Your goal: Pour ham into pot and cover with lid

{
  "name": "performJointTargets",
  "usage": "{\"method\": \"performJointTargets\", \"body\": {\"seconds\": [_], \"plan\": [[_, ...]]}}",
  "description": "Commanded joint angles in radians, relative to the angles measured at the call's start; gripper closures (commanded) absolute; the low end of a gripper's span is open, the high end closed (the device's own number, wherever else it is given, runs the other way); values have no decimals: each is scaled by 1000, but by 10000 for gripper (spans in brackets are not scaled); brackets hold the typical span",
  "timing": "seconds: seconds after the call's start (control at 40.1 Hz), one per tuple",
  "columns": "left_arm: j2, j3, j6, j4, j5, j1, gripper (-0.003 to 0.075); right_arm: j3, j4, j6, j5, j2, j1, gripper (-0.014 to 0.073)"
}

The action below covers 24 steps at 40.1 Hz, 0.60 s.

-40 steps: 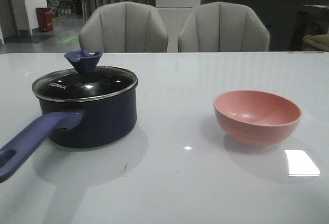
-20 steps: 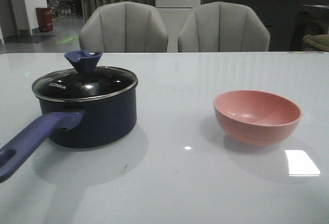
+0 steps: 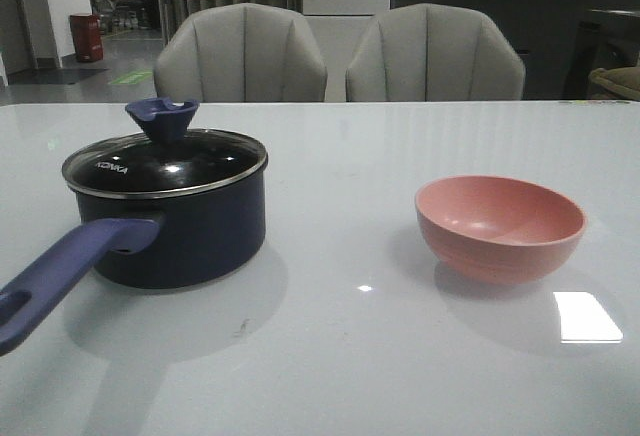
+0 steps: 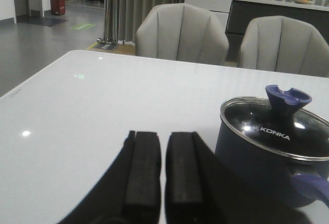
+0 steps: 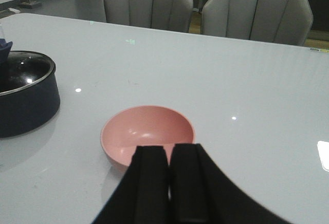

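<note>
Now the dark navy pot (image 3: 178, 226) sits on the left of the white table (image 3: 340, 346), glass lid (image 3: 165, 161) with blue knob and white KONKA lettering seated on its rim, purple-blue handle pointing toward the camera. Pink bowl (image 3: 500, 226) stands well apart on the right, looking empty. Left gripper (image 4: 163, 170) and right gripper (image 5: 168, 185) both have jaws nearly closed, holding nothing.

Front view shows almost no change over the last second. The pot (image 3: 180, 226) sits as before, with its lid (image 3: 165, 161) seated on it.
</note>
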Motion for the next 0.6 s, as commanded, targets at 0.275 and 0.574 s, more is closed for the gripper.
{"method": "performJointTargets", "body": {"seconds": [0.275, 0.574], "plan": [[0, 21, -10, 2, -71, 2, 589, 111, -264, 237, -152, -190, -232, 433], [0, 21, -10, 2, -73, 2, 589, 181, -266, 244, -136, -307, -276, 433]]}}
